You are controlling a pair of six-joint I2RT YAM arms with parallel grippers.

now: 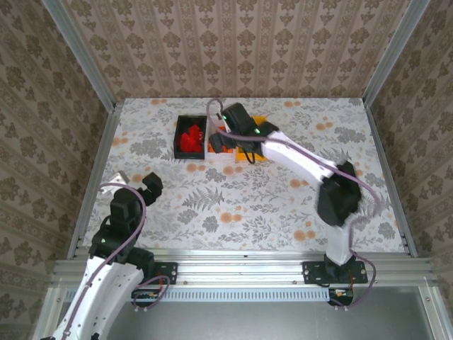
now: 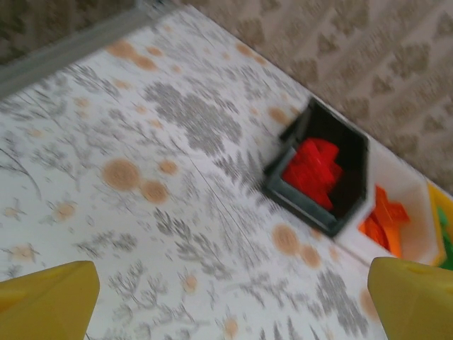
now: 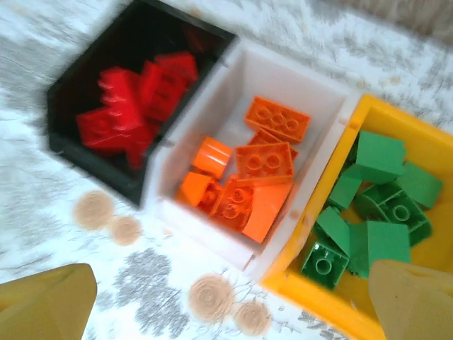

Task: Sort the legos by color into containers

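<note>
Red bricks point(image 3: 131, 106) lie heaped in the black bin point(image 3: 67, 134). Orange bricks point(image 3: 255, 170) fill the white bin point(image 3: 212, 92) next to it, and green bricks point(image 3: 371, 205) sit in the yellow bin point(image 3: 318, 297) at the other end. The three bins touch side by side in one row, with the white one in the middle. Each colour is in its own bin, with none mixed in among another.

The right hand point(image 3: 226, 312) hovers above the near side of the row, roughly in front of the white bin. It is open: its two yellow fingers point(image 3: 42, 304) are spread wide at the lower corners of the right wrist view, with nothing between them. From above, the right arm reaches across the flower-patterned bench point(image 1: 212, 205) to the far side, and its wrist covers most of the yellow bin.

The left hand point(image 1: 151, 185) hangs near the left side of the bench, close to its own base and well apart from the bins. It too is open and empty, with its fingers far apart. Its wrist camera looks across bare bench toward the row. There the black bin with its red bricks is nearest, the white bin with orange bricks is behind it, and a sliver of the yellow bin shows at the right edge. That view is blurred.
</note>
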